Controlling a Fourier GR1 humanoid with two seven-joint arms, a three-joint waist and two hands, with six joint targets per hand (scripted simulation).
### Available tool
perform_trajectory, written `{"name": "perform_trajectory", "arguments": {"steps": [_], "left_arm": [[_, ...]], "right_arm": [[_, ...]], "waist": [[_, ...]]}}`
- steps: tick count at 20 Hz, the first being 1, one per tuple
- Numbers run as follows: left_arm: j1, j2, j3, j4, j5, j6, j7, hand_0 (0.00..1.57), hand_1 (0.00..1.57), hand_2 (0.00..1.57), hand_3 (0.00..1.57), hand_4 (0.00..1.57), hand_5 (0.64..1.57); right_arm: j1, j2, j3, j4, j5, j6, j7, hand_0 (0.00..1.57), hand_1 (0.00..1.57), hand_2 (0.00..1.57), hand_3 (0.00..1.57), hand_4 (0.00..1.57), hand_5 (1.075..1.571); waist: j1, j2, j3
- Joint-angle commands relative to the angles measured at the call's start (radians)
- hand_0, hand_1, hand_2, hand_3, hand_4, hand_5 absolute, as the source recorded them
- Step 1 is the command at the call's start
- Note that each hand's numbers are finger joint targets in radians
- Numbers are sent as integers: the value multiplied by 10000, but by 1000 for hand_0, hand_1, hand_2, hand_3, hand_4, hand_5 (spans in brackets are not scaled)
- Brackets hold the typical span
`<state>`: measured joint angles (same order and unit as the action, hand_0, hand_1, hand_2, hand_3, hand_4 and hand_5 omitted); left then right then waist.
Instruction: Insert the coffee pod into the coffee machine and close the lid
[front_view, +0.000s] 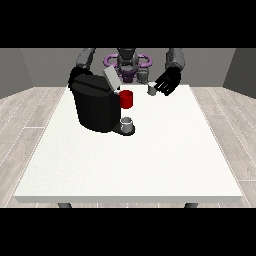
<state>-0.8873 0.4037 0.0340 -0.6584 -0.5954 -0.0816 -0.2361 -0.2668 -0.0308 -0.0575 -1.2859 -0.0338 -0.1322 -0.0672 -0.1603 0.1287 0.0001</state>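
White table: large, rectangular, two dark legs showing under near edge, one toward each near corner. Small grey cup: upright, at about table's middle, nearer far edge than near edge. Wood-plank floor visible beyond left and right edges of table, light grey-brown boards. Grey walls behind far edge, darker toward right side.

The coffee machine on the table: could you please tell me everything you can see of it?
The coffee machine is a bulky black box standing upright on the white table, toward the view's left. Its grey lid is tilted up, open. A red part juts from its front above a small grey cup on its base.
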Motion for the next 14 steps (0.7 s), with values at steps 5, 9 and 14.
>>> {"name": "perform_trajectory", "arguments": {"steps": [5, 9, 14], "left_arm": [[-1194, 574, 471, 22, -85, -55, 339, 1017, 1017, 1206, 1226, 503, 1571], [-1892, 623, 936, 291, 120, 76, 969, 1209, 1209, 1245, 1188, 486, 1571], [-2447, 806, 884, 227, 66, -514, 1107, 1264, 1264, 1319, 1251, 516, 1571]], "right_arm": [[-354, -117, 286, -610, 74, 182, 279, 0, 0, 0, 0, 489, 1571], [-554, -152, 615, -977, 109, 354, 478, 0, 0, 0, 0, 526, 1571], [-471, 145, 626, -1009, 178, -27, 542, 0, 0, 0, 0, 506, 1571]], "waist": [[-782, 382, -2], [-1395, 761, -4], [-1362, 601, 0]]}}
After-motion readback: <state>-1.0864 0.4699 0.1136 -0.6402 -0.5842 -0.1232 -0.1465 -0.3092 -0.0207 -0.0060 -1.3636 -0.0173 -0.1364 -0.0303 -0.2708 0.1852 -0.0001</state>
